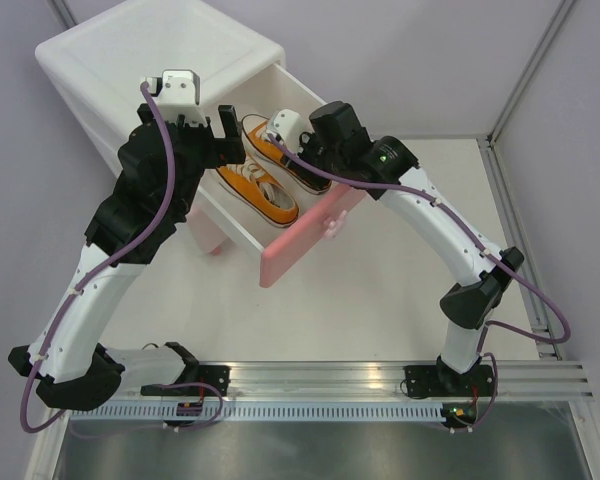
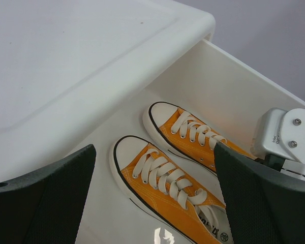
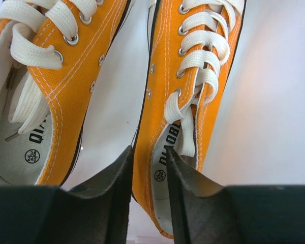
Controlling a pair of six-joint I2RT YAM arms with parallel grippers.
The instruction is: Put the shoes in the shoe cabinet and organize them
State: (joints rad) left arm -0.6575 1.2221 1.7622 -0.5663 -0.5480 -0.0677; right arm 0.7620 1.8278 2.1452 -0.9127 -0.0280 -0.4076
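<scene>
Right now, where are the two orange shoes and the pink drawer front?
near orange shoe [image 1: 262,192], top view, on its white laces.
far orange shoe [image 2: 193,133], left wrist view, on its white laces.
pink drawer front [image 1: 302,243], top view, on the middle of the pink panel.

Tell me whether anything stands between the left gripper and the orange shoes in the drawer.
Nothing visible does. The left gripper hangs open above the drawer, both orange shoes bare beneath it. The right gripper straddles the farther shoe's heel wall, off to one side.
</scene>
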